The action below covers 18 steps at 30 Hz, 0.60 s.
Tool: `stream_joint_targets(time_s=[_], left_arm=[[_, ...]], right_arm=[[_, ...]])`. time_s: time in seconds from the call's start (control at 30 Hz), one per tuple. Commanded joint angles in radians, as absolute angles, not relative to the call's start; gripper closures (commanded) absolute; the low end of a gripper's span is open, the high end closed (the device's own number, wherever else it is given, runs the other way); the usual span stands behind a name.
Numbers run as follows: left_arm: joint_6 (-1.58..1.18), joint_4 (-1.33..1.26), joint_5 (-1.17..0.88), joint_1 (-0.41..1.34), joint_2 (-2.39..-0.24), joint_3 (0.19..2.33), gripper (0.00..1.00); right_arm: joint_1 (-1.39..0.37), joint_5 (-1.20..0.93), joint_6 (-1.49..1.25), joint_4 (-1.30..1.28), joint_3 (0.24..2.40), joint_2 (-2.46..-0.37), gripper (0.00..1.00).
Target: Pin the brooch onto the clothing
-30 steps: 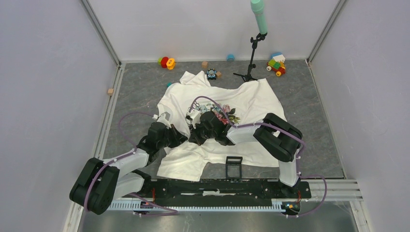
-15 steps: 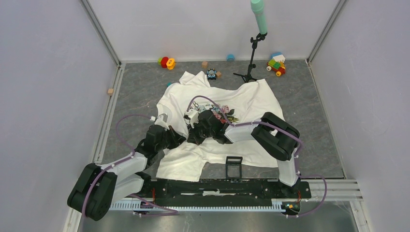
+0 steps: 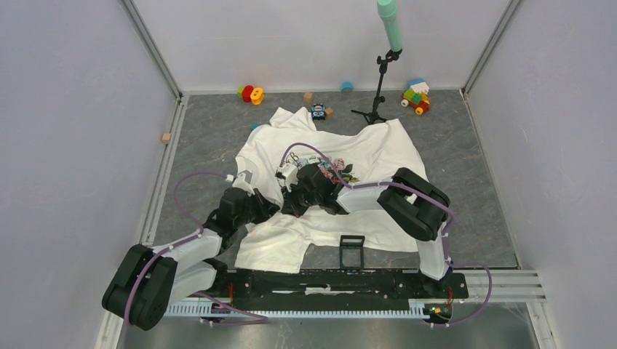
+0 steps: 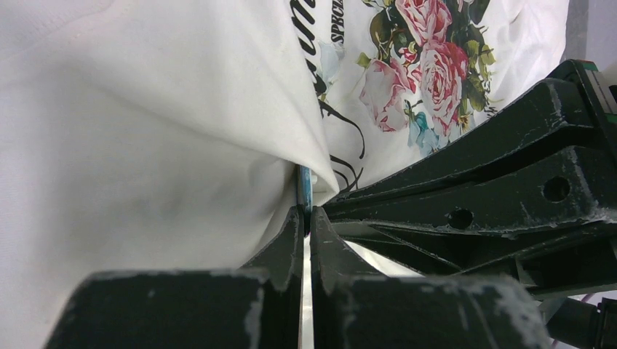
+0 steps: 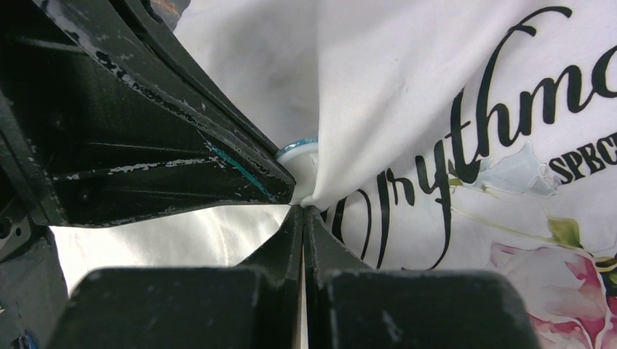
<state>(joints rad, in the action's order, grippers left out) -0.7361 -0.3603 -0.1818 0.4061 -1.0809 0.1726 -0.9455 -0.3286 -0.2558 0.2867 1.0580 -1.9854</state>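
The white T-shirt (image 3: 378, 153) lies spread on the grey floor, its rose print (image 4: 429, 65) and black script (image 5: 509, 80) showing in both wrist views. My left gripper (image 4: 305, 212) is shut on the brooch (image 4: 304, 190), a thin bluish disc seen edge-on, pressed against a raised fold of the shirt. My right gripper (image 5: 303, 211) is shut on a pinch of that fold of the T-shirt (image 5: 407, 109), with the brooch (image 5: 297, 150) just beyond its tips. In the top view the left gripper (image 3: 275, 206) and the right gripper (image 3: 292, 198) meet tip to tip at the shirt's chest.
A black square frame holder (image 3: 352, 251) stands at the shirt's near hem. A microphone stand (image 3: 376, 102) rises behind the shirt. Toys (image 3: 251, 94) (image 3: 415, 96), a small black-and-blue toy (image 3: 318, 111) and wooden blocks (image 3: 166, 137) lie along the back and left.
Both grippers have shifted slightly left and away together, pulling the shirt fold with them. Both stay shut.
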Motion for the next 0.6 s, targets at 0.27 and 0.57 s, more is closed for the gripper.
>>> stream_joint_targets(time_s=[0.27,0.57], left_arm=[[-0.815,-0.525,-0.238,0.417,-1.034,0.176,0.98],[-0.796,-0.42,-0.216,0.416,-0.972,0.172,0.98]], right_arm=[[-0.968,-0.344,-0.239,0.24,1.072,-1.977,0.98],[-0.967,-0.246,-0.214,0.304,0.957,-1.742,0.66]])
